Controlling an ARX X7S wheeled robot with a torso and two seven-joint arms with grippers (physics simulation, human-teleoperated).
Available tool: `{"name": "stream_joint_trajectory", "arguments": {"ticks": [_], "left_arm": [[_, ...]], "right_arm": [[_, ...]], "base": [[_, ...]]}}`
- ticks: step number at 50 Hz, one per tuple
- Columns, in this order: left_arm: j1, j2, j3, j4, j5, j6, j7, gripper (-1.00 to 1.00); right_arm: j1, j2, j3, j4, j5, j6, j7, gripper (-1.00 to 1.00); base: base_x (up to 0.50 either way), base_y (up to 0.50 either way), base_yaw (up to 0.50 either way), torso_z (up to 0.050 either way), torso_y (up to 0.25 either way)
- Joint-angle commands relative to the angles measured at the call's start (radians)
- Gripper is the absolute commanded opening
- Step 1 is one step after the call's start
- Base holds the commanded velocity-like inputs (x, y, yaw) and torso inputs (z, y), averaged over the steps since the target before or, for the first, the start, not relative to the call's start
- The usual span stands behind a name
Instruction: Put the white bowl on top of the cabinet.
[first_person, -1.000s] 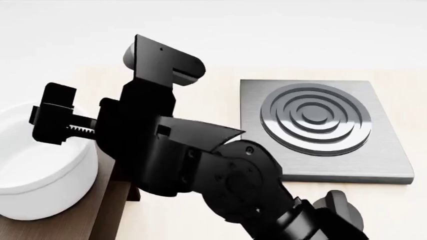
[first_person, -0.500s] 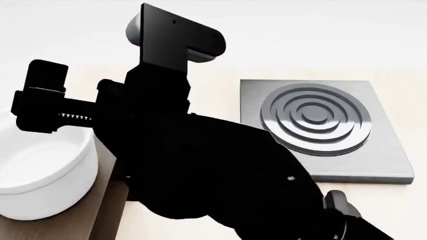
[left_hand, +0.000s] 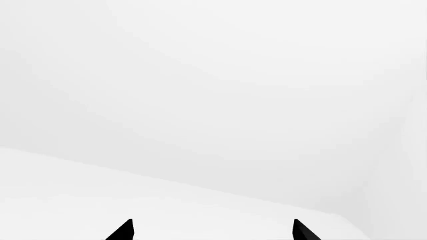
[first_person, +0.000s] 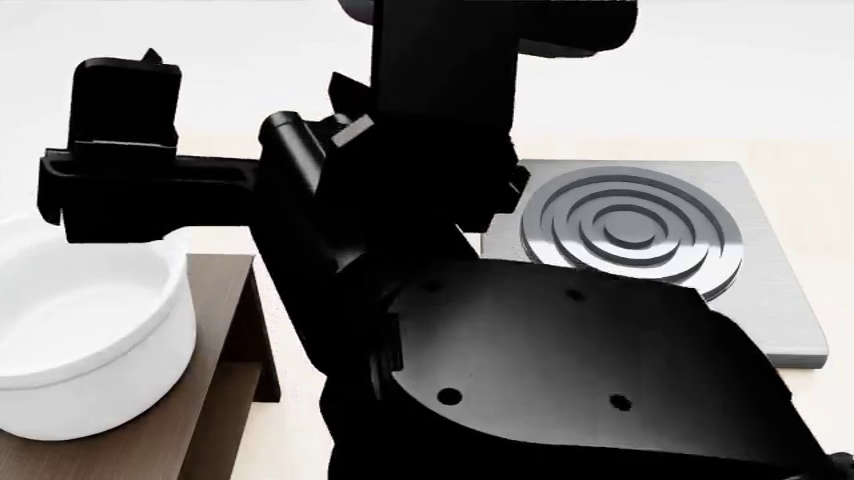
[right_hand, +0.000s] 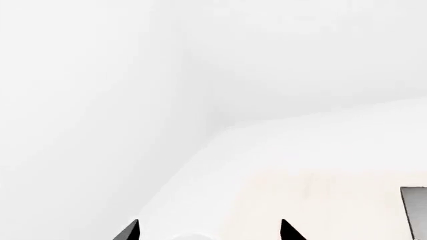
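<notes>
Taking the cabinet (first_person: 160, 440) as the landmark: one white bowl (first_person: 80, 340) sits upright on its dark wood-grain top, at the far left of the head view, so the placing looks done, judging by how it rests there. Just above and beside the bowl's rim hangs one black gripper (first_person: 114, 165) on a toothed bar, touching nothing that can be seen; from its arm's side it reads as the right one, raised clear so as not to knock the bowl. Its fingers stand apart and empty in the right wrist view (only two tips show). The left gripper's (left_hand: 212, 230) tips are likewise spread on nothing. Right of the cabinet, on the pale counter (first_person: 814, 180), lies one grey square stove plate (first_person: 641, 240), well apart from it.
</notes>
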Motion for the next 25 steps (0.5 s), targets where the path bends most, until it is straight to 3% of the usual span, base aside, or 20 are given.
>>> {"name": "stream_joint_trajectory", "arguments": {"ticks": [1,25], "left_arm": [[-0.002,0.000,0.002,-0.004,0.000,0.000,0.001,1.00],[-0.004,-0.002,0.003,-0.001,0.004,-0.007,-0.003,1.00]], "right_arm": [[0.066,0.074,0.026,-0.182,0.006,0.016,0.150,1.00],[0.174,0.155,0.085,-0.376,0.126,-0.027,0.320,1.00]], "base": [[0.00,0.00,0.00,0.000,0.000],[0.00,0.00,0.00,0.000,0.000]]}}
